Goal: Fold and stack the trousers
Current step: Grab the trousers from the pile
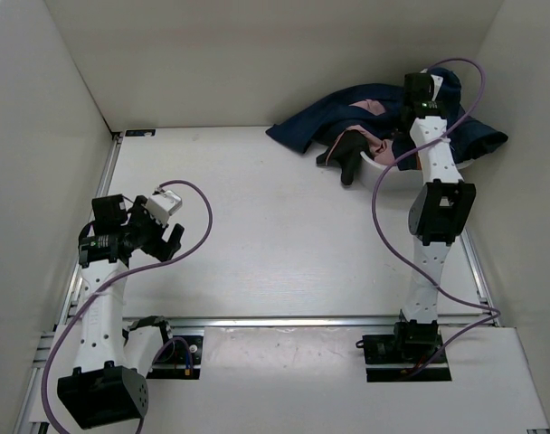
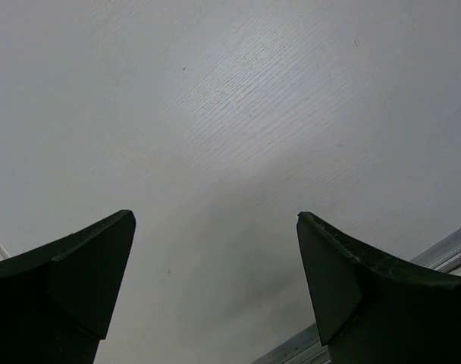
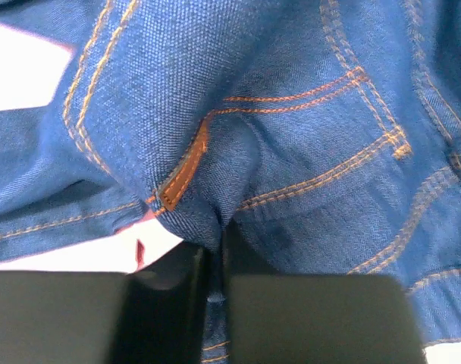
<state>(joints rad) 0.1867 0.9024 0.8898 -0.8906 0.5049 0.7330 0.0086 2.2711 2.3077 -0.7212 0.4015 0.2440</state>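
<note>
The navy denim trousers (image 1: 322, 119) lie crumpled at the back right, draped over a white basket (image 1: 390, 175). In the right wrist view the denim (image 3: 291, 129) fills the frame, with orange stitching and an orange-brown patch (image 3: 183, 171). My right gripper (image 3: 217, 243) is shut on a pinched fold of the denim beside that patch; in the top view it sits over the pile (image 1: 418, 94). My left gripper (image 1: 171, 237) is open and empty over bare table at the left; its fingers (image 2: 86, 273) stand wide apart.
A pink garment (image 1: 373, 107) and a small black garment (image 1: 349, 150) lie in the same pile. White walls close the table on the left, back and right. A metal rail (image 1: 329, 320) runs along the near edge.
</note>
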